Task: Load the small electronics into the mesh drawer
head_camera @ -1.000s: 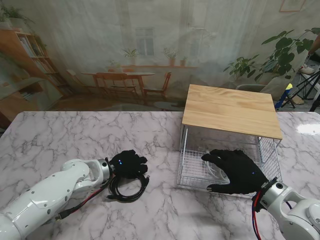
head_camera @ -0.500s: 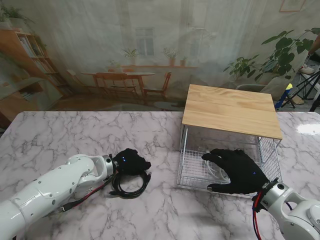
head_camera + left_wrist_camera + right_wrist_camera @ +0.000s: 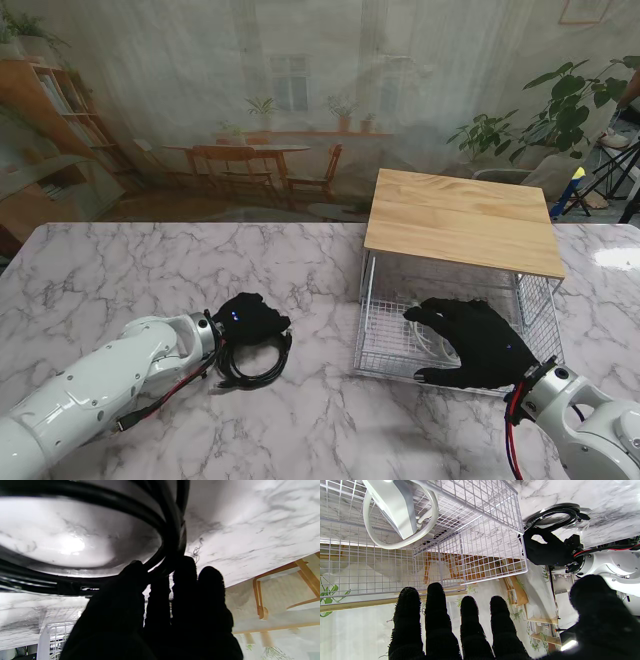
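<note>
Since half a second ago the left hand (image 3: 250, 318) has moved a little to the left and slightly away from the robot, and the coiled black cable (image 3: 251, 362) has shifted with it; the right hand (image 3: 478, 340) has not moved. The left hand rests on the far edge of the coil, and the left wrist view shows its fingers (image 3: 183, 580) curled against the cable loops (image 3: 140, 517), so it appears to be grasping the cable, though how firm the hold is cannot be told. The cable lies on the marble table (image 3: 120, 270), well to the left of the mesh drawer (image 3: 385, 345). The drawer stands pulled out toward the robot from under the wooden top (image 3: 465, 218). The right hand hovers over the drawer with fingers spread and holding nothing. Inside the drawer, toward its left side, lies a white device with a looped white cord (image 3: 395, 507).
</note>
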You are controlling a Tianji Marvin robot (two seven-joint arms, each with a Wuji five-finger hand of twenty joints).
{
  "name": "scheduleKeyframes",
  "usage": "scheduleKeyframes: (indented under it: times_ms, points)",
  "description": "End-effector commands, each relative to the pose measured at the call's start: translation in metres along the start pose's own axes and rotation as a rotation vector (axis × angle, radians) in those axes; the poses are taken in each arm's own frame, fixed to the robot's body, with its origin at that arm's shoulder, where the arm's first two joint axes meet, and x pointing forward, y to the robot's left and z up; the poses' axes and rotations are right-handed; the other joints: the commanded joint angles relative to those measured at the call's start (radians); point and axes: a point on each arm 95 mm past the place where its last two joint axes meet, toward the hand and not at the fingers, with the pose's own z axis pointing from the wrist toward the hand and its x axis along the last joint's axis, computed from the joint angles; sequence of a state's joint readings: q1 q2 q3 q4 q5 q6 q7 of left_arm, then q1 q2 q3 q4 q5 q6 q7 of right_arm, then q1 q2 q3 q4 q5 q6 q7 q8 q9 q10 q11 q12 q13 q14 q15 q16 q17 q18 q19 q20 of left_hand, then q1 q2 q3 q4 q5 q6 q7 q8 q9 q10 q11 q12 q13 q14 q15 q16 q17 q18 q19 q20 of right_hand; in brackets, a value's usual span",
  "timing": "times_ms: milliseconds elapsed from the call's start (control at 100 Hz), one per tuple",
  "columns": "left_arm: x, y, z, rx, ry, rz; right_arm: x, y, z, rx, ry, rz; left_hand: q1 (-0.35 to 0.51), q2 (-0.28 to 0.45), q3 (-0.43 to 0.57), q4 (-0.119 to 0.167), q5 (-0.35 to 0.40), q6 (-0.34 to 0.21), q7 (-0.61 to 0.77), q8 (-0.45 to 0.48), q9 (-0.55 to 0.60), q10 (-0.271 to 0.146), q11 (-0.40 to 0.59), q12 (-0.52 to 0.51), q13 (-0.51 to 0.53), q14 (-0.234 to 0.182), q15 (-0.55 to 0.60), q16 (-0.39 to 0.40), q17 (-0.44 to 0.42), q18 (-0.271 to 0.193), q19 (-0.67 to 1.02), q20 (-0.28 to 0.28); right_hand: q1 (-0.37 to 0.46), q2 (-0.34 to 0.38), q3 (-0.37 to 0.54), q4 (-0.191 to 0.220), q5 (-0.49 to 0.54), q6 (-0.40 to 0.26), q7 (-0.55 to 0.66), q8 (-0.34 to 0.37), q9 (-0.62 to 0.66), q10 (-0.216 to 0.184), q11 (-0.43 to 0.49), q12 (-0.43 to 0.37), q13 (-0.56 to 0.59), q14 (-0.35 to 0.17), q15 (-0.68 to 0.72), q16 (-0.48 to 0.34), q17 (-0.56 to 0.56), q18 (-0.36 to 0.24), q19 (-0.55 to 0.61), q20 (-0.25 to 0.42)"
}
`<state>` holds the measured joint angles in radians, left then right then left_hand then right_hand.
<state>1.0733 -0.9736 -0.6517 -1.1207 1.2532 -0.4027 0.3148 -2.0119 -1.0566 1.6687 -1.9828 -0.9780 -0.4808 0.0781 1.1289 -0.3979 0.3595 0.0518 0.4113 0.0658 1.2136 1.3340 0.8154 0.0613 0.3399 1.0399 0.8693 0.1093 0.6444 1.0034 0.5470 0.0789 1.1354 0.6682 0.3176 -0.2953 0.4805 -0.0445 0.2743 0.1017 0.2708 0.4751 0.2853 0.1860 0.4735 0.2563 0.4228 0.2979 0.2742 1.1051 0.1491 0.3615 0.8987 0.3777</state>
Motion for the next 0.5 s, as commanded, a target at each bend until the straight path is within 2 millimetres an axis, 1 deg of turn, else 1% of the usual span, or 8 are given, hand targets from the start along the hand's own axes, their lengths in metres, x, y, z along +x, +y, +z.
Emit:
scheduleKeyframes:
  times_ms: [0,90,300,490]
  points:
    - [0.001,-0.005,-0.001,0.001,-0.004,0.007,0.001,-0.001,0.000,0.003,0.000,0.001,0.050,-0.018,0.113,0.054,0.006,-0.026,0.044,0.030,-0.004,-0.011,0.033,0.026,0.006,0.041,0.052,0.035,-0.006,-0.101,0.035,0.037,0.022,0.033,-0.019,0.006,-0.019,-0.024,0.015,-0.015,-0.008,0.007,-0.014,-0.003,-0.009,-0.011,-0.068,0.009,-0.008,0.022,-0.009,0.005]
    - [0.000,-0.006,-0.002,-0.004,-0.006,0.007,0.001,-0.001,0.001,0.005,0.000,0.003,0.041,-0.026,0.140,0.057,0.006,-0.029,0.042,0.035,-0.001,-0.011,0.033,0.027,0.009,0.037,0.055,0.052,-0.009,-0.102,0.037,0.048,0.022,0.033,-0.019,0.006,-0.019,-0.025,0.015,-0.015,-0.008,0.007,-0.014,-0.003,-0.010,-0.011,-0.068,0.010,-0.008,0.023,-0.009,0.005]
    - [0.000,-0.009,-0.005,-0.001,-0.017,0.000,0.001,-0.002,0.001,0.004,-0.003,0.006,0.040,-0.028,0.148,0.053,0.007,-0.031,0.042,0.038,0.001,-0.013,0.035,0.030,0.014,0.033,0.056,0.061,-0.007,-0.105,0.036,0.053,0.023,0.033,-0.019,0.006,-0.020,-0.023,0.016,-0.016,-0.007,0.006,-0.013,-0.003,-0.010,-0.012,-0.068,0.011,-0.007,0.023,-0.009,0.006]
    - [-0.004,-0.026,-0.011,0.068,-0.045,0.001,0.002,-0.002,0.002,-0.011,0.000,0.009,0.038,-0.032,0.157,0.054,0.013,-0.035,0.045,0.044,0.012,-0.020,0.042,0.033,0.022,0.035,0.065,0.071,-0.002,-0.110,0.043,0.062,0.023,0.032,-0.019,0.006,-0.014,-0.013,0.018,-0.017,0.004,0.005,-0.009,-0.001,-0.004,-0.011,-0.066,0.013,-0.003,0.023,-0.006,0.007]
